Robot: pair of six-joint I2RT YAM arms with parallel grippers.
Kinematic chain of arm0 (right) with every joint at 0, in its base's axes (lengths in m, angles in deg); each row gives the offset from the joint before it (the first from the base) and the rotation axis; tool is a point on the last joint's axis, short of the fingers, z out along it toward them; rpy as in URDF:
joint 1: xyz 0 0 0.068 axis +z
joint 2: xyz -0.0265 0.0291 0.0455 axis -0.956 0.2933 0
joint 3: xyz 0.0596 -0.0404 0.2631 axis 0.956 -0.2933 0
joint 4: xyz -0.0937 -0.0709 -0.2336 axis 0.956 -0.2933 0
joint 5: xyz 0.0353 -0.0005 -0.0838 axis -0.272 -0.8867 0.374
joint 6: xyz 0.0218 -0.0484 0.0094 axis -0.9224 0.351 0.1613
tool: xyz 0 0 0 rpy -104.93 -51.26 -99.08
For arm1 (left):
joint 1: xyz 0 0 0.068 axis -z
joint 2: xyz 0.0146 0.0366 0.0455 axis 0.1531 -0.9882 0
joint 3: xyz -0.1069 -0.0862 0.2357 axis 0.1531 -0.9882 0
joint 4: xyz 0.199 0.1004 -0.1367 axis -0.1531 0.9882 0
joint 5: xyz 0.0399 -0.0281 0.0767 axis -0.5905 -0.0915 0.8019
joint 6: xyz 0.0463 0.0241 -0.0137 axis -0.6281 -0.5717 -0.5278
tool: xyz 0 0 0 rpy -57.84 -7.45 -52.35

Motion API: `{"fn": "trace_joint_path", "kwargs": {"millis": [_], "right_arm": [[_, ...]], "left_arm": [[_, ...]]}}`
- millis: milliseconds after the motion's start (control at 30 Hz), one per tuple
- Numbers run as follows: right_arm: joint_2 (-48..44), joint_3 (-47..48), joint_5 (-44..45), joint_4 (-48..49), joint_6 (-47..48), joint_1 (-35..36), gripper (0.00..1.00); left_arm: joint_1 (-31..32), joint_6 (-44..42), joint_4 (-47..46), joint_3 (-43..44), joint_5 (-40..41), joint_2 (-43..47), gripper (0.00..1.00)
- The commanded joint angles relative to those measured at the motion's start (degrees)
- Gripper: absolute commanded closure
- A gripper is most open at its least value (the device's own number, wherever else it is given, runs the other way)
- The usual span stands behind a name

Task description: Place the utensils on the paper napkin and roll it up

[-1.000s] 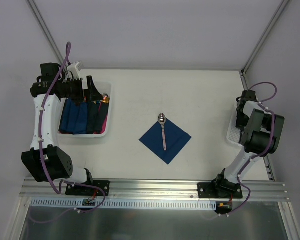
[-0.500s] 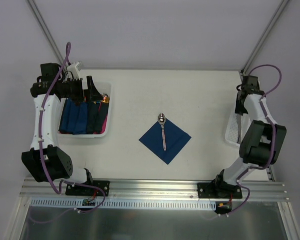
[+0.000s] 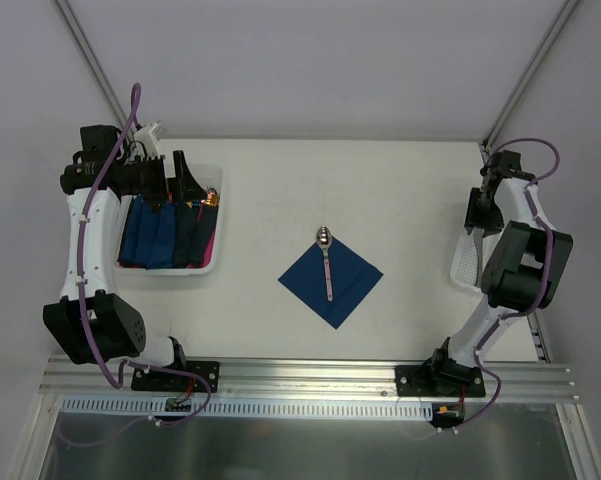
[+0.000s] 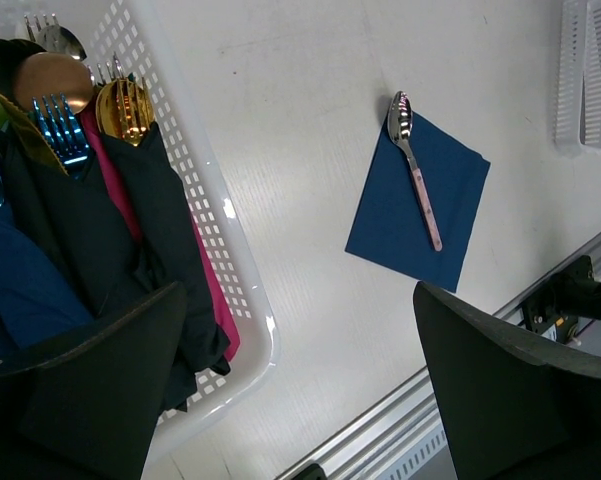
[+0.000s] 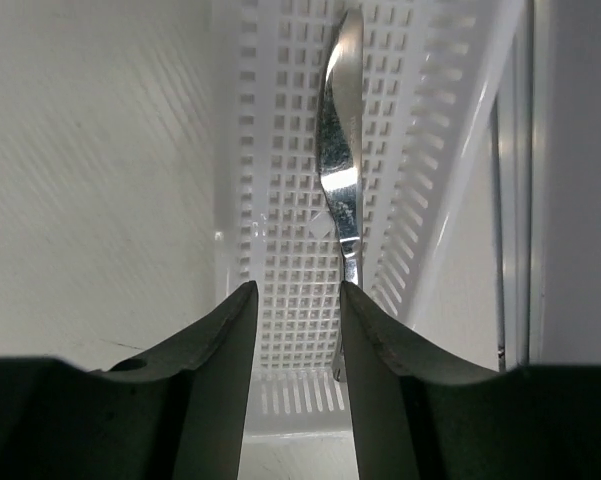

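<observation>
The navy blue paper napkin [image 3: 332, 283] lies flat as a diamond at mid-table, also in the left wrist view [image 4: 420, 210]. A spoon [image 3: 327, 264] with a silver bowl lies on it, its bowl past the far corner [image 4: 412, 165]. My right gripper [image 3: 477, 213] hovers over a white perforated tray [image 3: 464, 266] at the right edge, partly open with nothing held between the fingers. In the right wrist view [image 5: 293, 305] a silver utensil [image 5: 340, 150] lies in that tray [image 5: 280, 200], next to the right finger [image 5: 375, 345]. My left gripper [image 3: 185, 180] is open wide [image 4: 300, 400].
A white basket [image 3: 208, 262] at the left holds dark blue, black and pink rolled bundles [image 4: 130, 220] with copper-gold and blue cutlery heads [image 4: 125, 108]. The left gripper hangs over it. A metal rail [image 3: 310, 375] runs along the near edge.
My right wrist swung toward the back of the table and rose a little over the right tray. The left arm, the napkin and the spoon have not moved.
</observation>
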Motion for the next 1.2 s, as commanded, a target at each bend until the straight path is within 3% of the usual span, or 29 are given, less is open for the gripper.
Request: {"fn": "trace_joint_path", "kwargs": {"millis": [0,433,933,1033,1167], "right_arm": [[1.96,-2.68,-3.15,-0.56,-0.25,-1.82,0.58],[3.02,-8.40,0.54,4.82,1.07,-5.25,0.56],[9.26,-4.71,-0.08,3.24,0.46,-5.25,0.54],[10.22,-4.36,-0.96,3.24,0.55,-5.25,0.62],[10.67,-4.36,-1.75,3.15,0.55,-5.34,0.82]], "left_arm": [[0.43,-0.07,1.57,2.49,-2.68,0.66,0.01],[0.78,0.11,2.89,3.63,-3.21,-0.31,0.01],[0.96,0.72,3.51,4.69,-3.21,-1.37,0.01],[1.05,0.81,3.51,5.13,-3.03,-1.54,0.01],[1.05,0.81,3.60,5.39,-2.50,-1.54,0.01]]}}
